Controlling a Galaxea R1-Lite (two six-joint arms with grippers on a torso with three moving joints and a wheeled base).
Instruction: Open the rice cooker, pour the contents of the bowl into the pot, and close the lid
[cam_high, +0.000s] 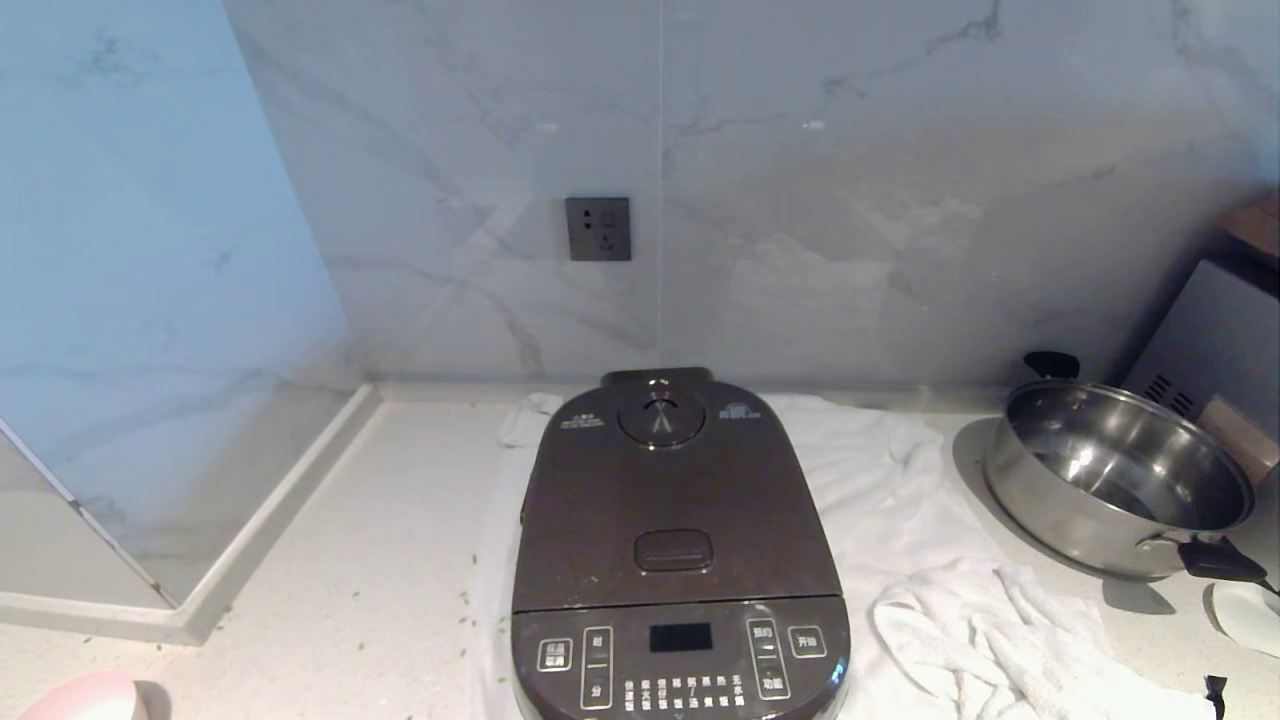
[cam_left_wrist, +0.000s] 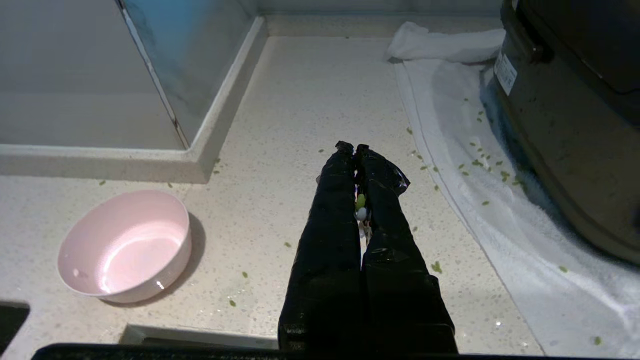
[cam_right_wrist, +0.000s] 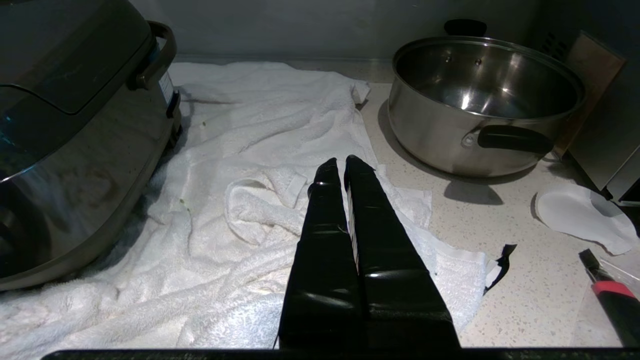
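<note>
Head view, bowl (cam_high: 85, 698) cropped — pot in view

steel pan (cam_high: 1115, 480) right on counter | white towel (cam_high: 920, 560) (rumpled) | wall socket (cam_high: 598, 228)

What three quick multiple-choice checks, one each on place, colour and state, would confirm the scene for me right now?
1. Where does the bowl sit?
A. On the counter left of the rice cooker
B. Inside the steel pan
C. On the lid

2. What colour are the bits scattered on the counter?
A. Red
B. Green
C. Black

3. How is the lid?
A. Raised
B. Removed
C. Shut

Answers: 1 A, it shows at the head view's lower left; 2 B, green flecks dot the counter and towel; 3 C, it lies flat on the cooker.
</note>
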